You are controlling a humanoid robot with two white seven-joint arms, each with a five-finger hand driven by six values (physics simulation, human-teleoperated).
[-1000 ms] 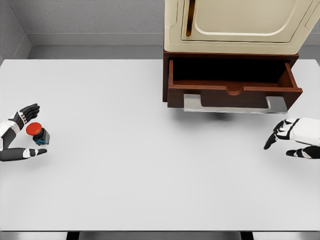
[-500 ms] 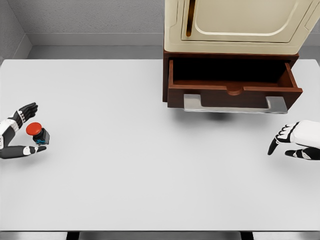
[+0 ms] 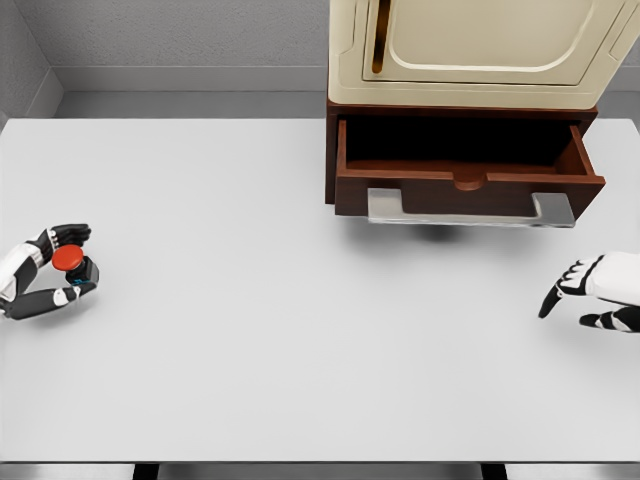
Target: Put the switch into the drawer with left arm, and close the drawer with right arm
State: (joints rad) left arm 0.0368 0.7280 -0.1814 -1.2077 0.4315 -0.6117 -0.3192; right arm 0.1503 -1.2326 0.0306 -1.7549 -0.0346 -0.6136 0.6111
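Note:
The switch [image 3: 70, 262], a small dark box with a red round button on top, sits on the white table [image 3: 260, 340] near its left edge. My left hand [image 3: 82, 260] is curled around it, the black fingers [image 3: 68, 234] over the button's far side and the thumb under its near side. The brown drawer [image 3: 462, 178] stands pulled open at the upper right, its inside dark and its silver handle [image 3: 470, 208] facing me. My right hand [image 3: 568, 312] hovers low at the right edge, below and right of the handle, fingers relaxed and holding nothing.
A cream cabinet [image 3: 480, 50] sits on top of the drawer unit at the back right. A grey wall runs behind the table. A wide stretch of white tabletop lies between the switch and the drawer.
My left hand's fingers and thumb have closed in onto the switch. The right hand has drifted right and down, farther from the drawer.

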